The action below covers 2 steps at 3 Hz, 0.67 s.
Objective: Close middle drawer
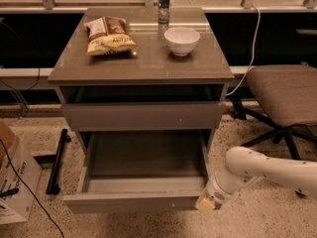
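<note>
The middle drawer (133, 201) is pulled far out of the grey-brown cabinet. It is a long shallow box, empty inside, and its slim flat front faces me low in the view. My gripper (205, 204) is at the end of the white arm (257, 170), which comes in from the right. It sits at the right end of the drawer front, touching it or very close. The taller-fronted top drawer (143, 115) sits pushed in just under the tabletop.
On the tabletop (148, 63) lie a chip bag (109, 33), a white bowl (182, 40) and a can (164, 5). An office chair (287, 95) stands to the right. A cardboard box (12, 177) and a black bar (57, 160) are on the floor to the left.
</note>
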Each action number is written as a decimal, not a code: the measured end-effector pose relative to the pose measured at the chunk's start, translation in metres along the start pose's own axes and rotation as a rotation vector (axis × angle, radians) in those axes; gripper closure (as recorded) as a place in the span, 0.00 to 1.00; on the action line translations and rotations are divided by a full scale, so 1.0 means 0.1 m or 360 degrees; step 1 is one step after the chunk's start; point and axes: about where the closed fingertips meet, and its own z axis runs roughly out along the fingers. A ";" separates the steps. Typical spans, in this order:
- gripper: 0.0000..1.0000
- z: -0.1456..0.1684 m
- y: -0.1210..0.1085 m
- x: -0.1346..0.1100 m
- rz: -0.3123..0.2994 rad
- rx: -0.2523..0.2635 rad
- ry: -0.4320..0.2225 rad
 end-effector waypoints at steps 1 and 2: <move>1.00 0.00 0.00 0.00 0.0000 0.0000 0.0000; 1.00 0.04 -0.09 -0.08 -0.0018 0.0071 -0.0008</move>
